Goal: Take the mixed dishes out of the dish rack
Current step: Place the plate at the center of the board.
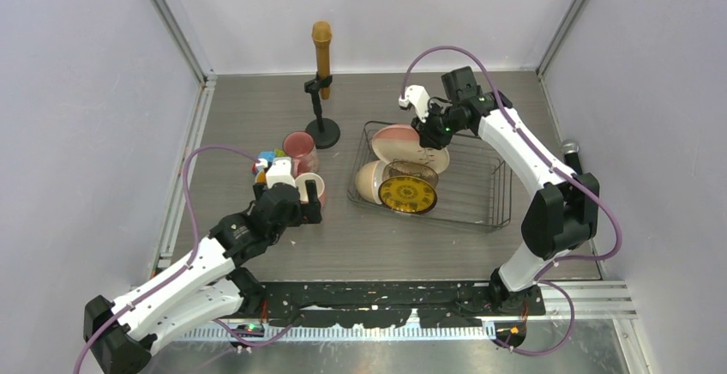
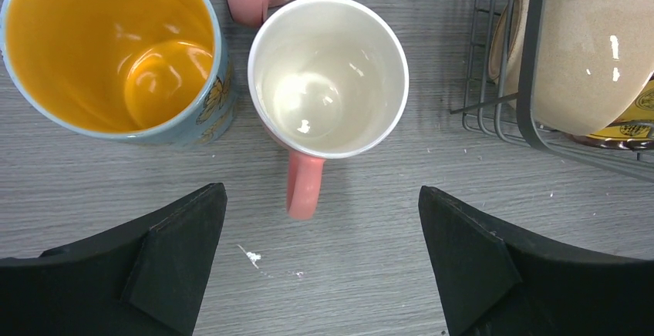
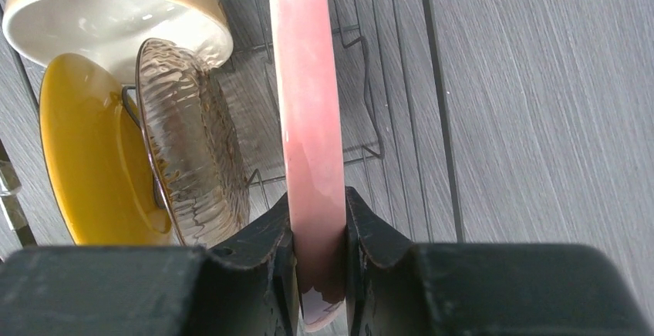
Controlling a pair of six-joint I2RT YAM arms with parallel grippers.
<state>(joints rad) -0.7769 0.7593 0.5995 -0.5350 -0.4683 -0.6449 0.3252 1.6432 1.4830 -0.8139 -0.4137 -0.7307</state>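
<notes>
Two black fingers of the right pincer [image 3: 318,206] are squeezed onto the edge of the big pink plate [image 3: 307,82]. The plate stands on its edge in the dish rack [image 1: 500,196]. Next to it in the rack sit a brownish glass bowl [image 3: 193,136], a small yellow plate [image 3: 81,151] and a cream bowl [image 3: 116,12]. So four dishes are not out yet.

Over on the table [image 1: 411,237], the left pincer [image 2: 320,193] is wide open and holds nothing. It hangs right above a pink mug with white inside [image 2: 328,74]. A mug with yellow inside [image 2: 108,43] stands just beside it, and another pink mug [image 1: 299,145] is close behind. I think three mugs are done, so the job looks nearly half done.

I see no words or labels to read anywhere, only dark patterns on the yellow plate, the pink plate and the mug with yellow inside.
</notes>
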